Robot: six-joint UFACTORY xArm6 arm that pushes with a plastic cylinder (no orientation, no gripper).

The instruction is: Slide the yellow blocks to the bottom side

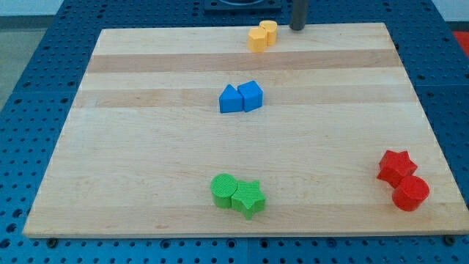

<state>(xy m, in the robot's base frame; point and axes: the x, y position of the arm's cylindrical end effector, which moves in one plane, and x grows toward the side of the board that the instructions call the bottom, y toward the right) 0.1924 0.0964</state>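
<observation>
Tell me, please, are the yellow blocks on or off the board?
On: both yellow blocks rest together on the board near its top edge; my tip is just to their right.

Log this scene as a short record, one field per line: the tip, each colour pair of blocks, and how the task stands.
my tip: view's top edge of the board, just right of the yellow blocks, apart from them
yellow blocks: two, touching, near the top edge
blue blocks: two, touching, mid-board
green blocks: two, touching, near the bottom edge
red blocks: two, touching, bottom right
task: not yet done
</observation>
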